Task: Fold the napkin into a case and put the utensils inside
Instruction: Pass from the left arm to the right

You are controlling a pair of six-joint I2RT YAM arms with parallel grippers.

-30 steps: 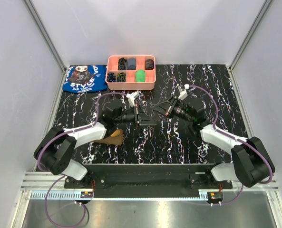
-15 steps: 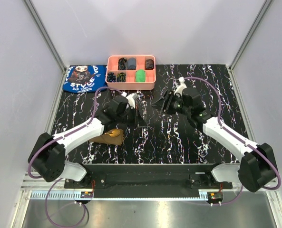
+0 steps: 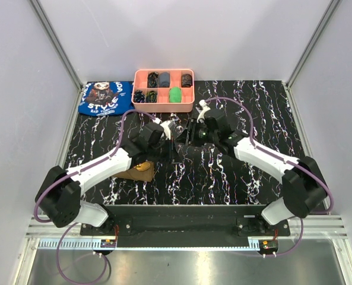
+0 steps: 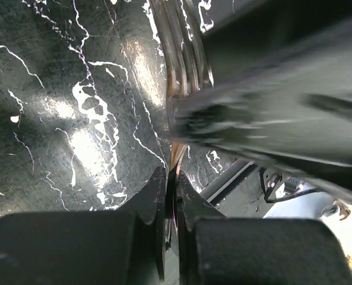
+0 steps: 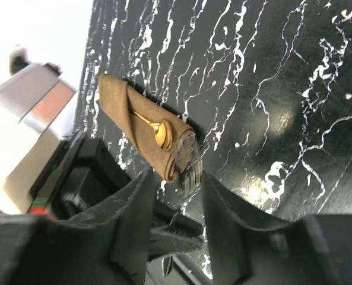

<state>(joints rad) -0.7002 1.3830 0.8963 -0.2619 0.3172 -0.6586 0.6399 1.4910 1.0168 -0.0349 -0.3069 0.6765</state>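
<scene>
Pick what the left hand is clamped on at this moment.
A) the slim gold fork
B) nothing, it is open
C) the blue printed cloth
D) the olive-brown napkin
A: the left wrist view shows the left hand shut on the thin gold handle of the fork, its tines sticking out ahead, while the napkin lies well apart from it in the right wrist view.
</scene>
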